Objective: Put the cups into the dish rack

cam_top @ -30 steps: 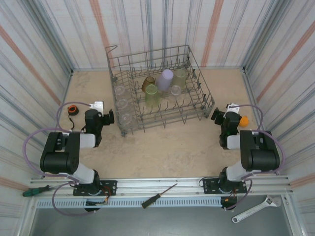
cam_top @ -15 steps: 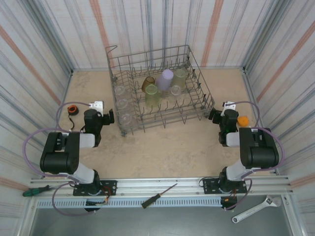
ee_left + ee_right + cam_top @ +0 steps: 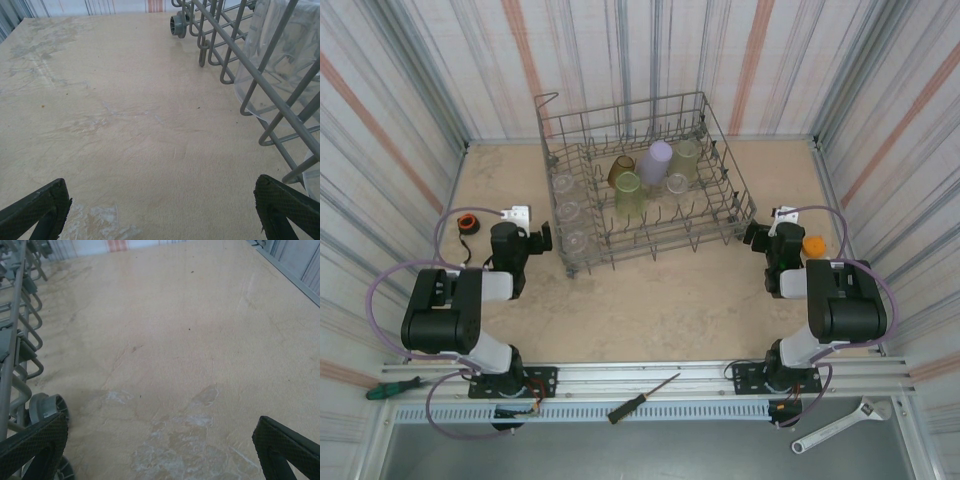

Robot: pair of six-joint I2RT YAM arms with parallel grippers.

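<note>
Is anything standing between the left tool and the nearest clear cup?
Yes. The wire side wall of the dish rack runs between the open left tool and the nearest clear cup, which sits inside the rack behind those wires. Nothing else visible lies between them.

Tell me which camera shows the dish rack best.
The top view: the whole rack is in frame, cups inside. The left wrist catches some side wires and a wheel; the right wrist, an edge and wheel.
</note>
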